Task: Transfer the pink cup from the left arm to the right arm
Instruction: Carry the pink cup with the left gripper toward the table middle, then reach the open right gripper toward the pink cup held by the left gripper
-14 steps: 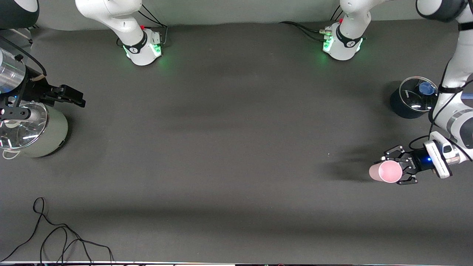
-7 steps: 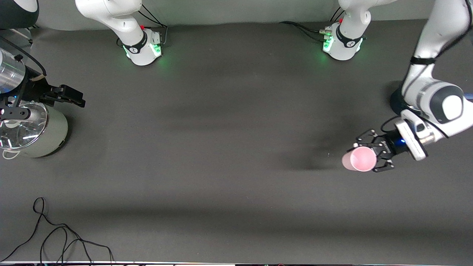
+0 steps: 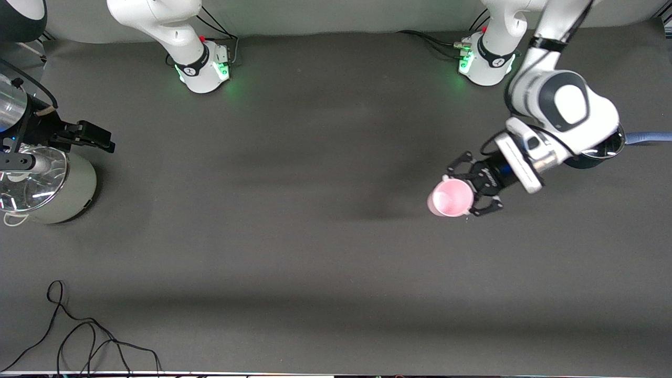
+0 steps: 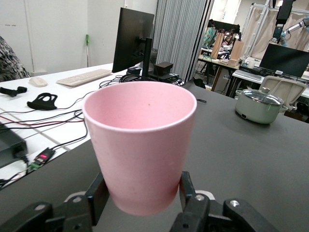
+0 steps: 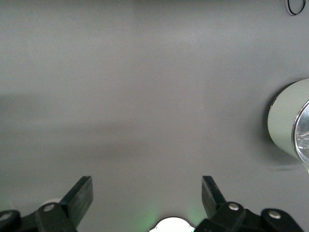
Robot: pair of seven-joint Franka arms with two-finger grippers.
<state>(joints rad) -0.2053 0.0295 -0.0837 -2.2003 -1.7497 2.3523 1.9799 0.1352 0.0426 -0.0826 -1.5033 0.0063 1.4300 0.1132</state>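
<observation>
The pink cup [image 3: 449, 198] is held upright in the air by my left gripper [image 3: 464, 187], which is shut on its lower body over the table, toward the left arm's end. In the left wrist view the cup [image 4: 142, 140] fills the middle, with the black fingers [image 4: 98, 192] pressed on both sides of its base. My right gripper [image 3: 93, 136] hangs at the right arm's end of the table, over the edge of a pale green pot. In the right wrist view it [image 5: 145, 193] is open and empty above bare table.
A pale green pot with a glass lid [image 3: 50, 184] stands at the right arm's end; it also shows in the right wrist view [image 5: 289, 121] and the left wrist view [image 4: 260, 102]. A dark pot [image 3: 606, 151] is mostly hidden under the left arm. A black cable [image 3: 79, 336] lies near the front camera.
My left gripper has carried the pink cup toward the middle of the table and away from the front camera. My right gripper has shifted only slightly.
</observation>
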